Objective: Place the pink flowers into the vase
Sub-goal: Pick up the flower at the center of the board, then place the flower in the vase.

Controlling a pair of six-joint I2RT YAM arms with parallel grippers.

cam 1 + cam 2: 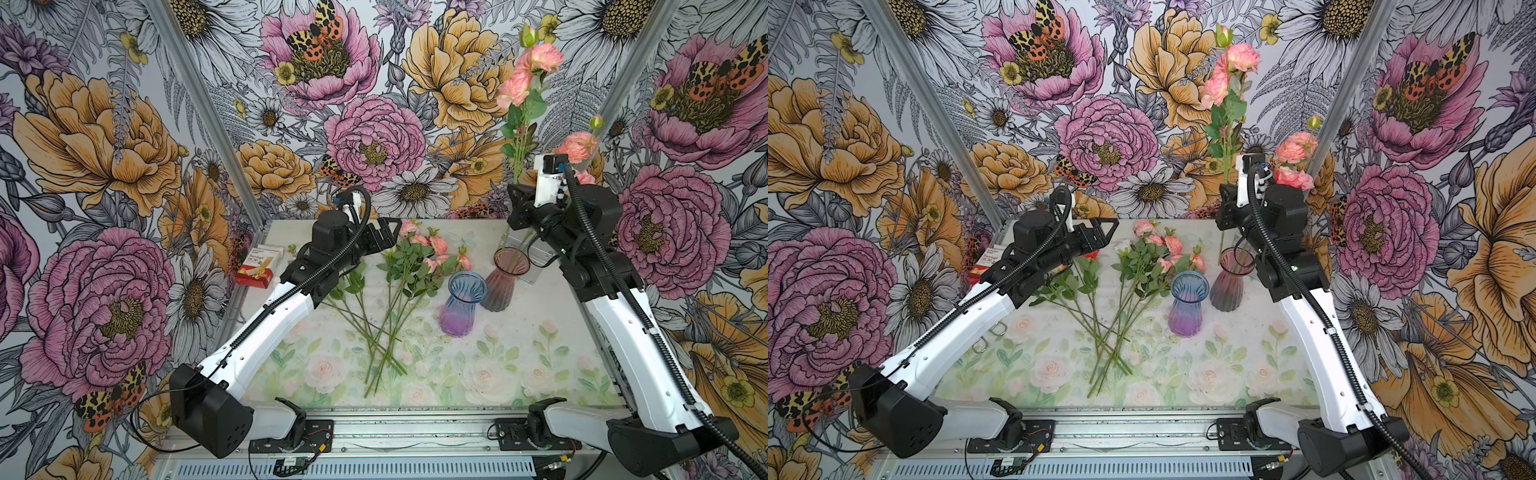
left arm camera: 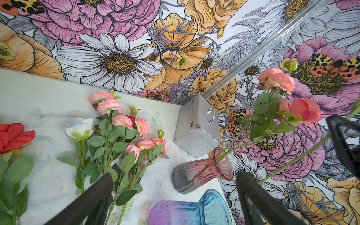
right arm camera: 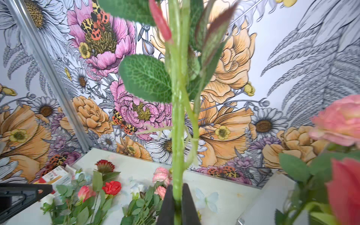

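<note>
Pink flower pinched in my right gripper: lower stem still outside vase; left gripper gapes empty.

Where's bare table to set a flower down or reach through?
Bare: the front right, between the blue vase, the loose stems and the right arm; also front left, between those stems and the left arm. Crowded: the middle pile of flowers and the back right, around the pink vase and silver case.
</note>
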